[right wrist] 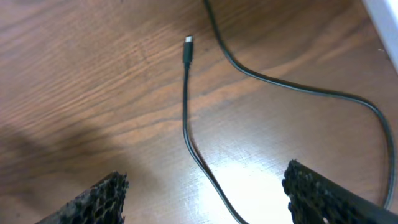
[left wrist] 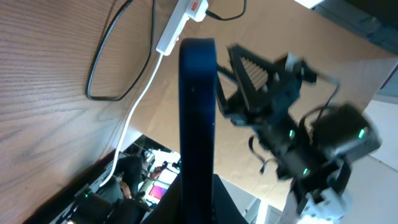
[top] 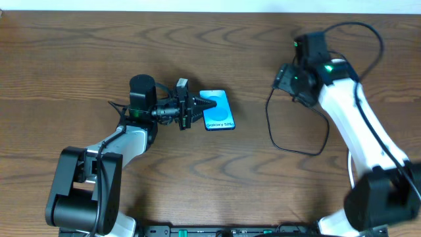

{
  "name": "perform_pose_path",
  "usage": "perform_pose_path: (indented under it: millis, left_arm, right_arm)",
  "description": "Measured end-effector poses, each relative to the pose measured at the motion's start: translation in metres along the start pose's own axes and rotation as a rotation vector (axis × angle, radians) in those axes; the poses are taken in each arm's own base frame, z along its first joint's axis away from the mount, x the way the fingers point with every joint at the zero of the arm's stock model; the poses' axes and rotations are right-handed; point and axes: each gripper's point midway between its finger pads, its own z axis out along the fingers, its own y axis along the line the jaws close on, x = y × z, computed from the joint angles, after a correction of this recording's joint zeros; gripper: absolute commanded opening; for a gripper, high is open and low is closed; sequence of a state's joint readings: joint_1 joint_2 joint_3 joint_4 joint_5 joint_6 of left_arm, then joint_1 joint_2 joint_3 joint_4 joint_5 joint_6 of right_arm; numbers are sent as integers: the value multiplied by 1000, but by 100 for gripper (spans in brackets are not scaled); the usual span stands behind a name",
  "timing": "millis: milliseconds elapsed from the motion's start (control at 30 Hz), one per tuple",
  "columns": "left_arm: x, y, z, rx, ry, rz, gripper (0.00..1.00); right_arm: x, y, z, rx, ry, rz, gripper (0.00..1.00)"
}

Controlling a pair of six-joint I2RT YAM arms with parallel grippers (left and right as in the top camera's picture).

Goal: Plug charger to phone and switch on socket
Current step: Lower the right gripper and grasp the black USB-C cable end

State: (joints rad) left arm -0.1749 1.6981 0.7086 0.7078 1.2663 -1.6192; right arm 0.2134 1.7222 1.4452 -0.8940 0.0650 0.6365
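The phone (top: 219, 110) has a cyan-blue screen and is at the table's middle. My left gripper (top: 196, 107) is shut on its left end. In the left wrist view the phone (left wrist: 197, 112) shows edge-on as a dark blue slab between the jaws. The charger, a thin black cable (top: 271, 135), lies in a loop on the right. Its plug tip (right wrist: 188, 43) lies free on the wood. My right gripper (top: 287, 82) is open and empty, and hovers over the cable (right wrist: 186, 124) with a finger on either side. The socket, a white power strip (left wrist: 181, 18) with a red switch, shows in the left wrist view.
The power strip's white cord (left wrist: 134, 106) runs along the table toward the front edge. In the overhead view the right arm (top: 348, 112) covers the place where the strip lies. The wooden table (top: 79, 52) stretches to the left.
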Motion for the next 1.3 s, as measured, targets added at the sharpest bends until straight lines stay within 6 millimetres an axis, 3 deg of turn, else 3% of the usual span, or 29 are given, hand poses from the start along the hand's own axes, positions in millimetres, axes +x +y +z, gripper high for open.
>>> perform_pose_path:
  millis: [133, 267, 500, 667, 833, 1133, 1300]
  left_arm:
    - [1, 0, 0, 0, 5, 0, 7]
    - [1, 0, 0, -1, 9, 0, 8]
    - [3, 0, 0, -2, 18, 16, 8]
    - [4, 0, 0, -2, 22, 23, 7]
    - [6, 1, 0, -3, 35, 23, 7]
    - [8, 1, 0, -5, 49, 23, 8]
    - [10, 1, 0, -6, 56, 23, 8]
  right_arm:
    - [-3, 17, 21, 61, 40, -49, 78]
    - [-8, 31, 46, 101, 49, -83, 70]
    - [1, 28, 107, 191, 64, -108, 62]
    - [17, 28, 133, 246, 82, -148, 57]
    - [23, 29, 141, 295, 55, -173, 54]
    - [10, 31, 149, 313, 0, -154, 50]
    - [6, 32, 153, 295, 7, -133, 38]
